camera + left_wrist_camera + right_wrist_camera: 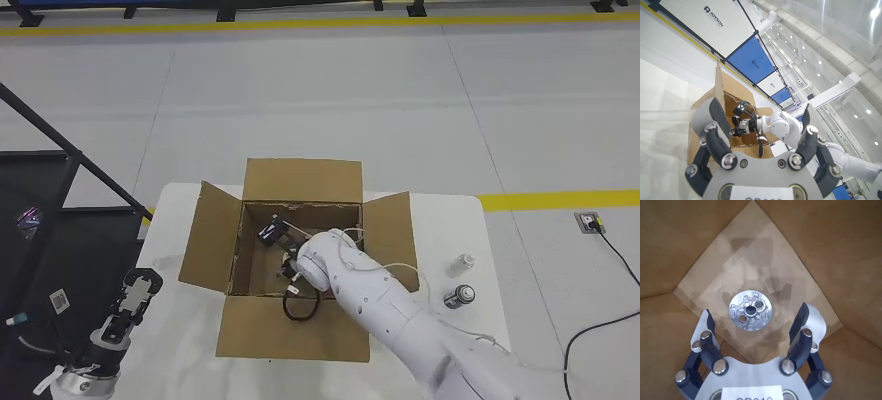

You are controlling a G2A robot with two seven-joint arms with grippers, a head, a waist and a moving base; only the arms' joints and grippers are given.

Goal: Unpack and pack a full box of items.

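a: top view first. where does everything sit?
b: the cardboard box [302, 180] stands flaps-out on the white table [450, 225]. the right arm [350, 285] dips inside it. the left gripper [138, 288] hangs near the table's left edge. two small containers [459, 280] stand on the table to the right of the box, well apart from it.

a: and the left wrist view?
b: the left gripper's fingers [717, 111] are spread with nothing between them. beyond them the right gripper [736, 130] is down past the box wall, and a black cable [760, 149] dangles from that wrist.

a: the right wrist view?
b: the right gripper's jaws are wide apart and empty. a round metal disc [751, 310] lies flat on the box floor [772, 256], between them and below.

a: what could go wrong?
b: the disc looks thin and smooth, so closing pads may skid off its rim or shove it across the cardboard. coming down too far could jam the fingertips into the floor. the cable might catch the box's front edge on the way out.

a: the surroundings?
b: a pale floor with yellow lines [560, 200], dark cloth at the left [40, 250], blue and white wall panels [751, 60] and a high lit ceiling.
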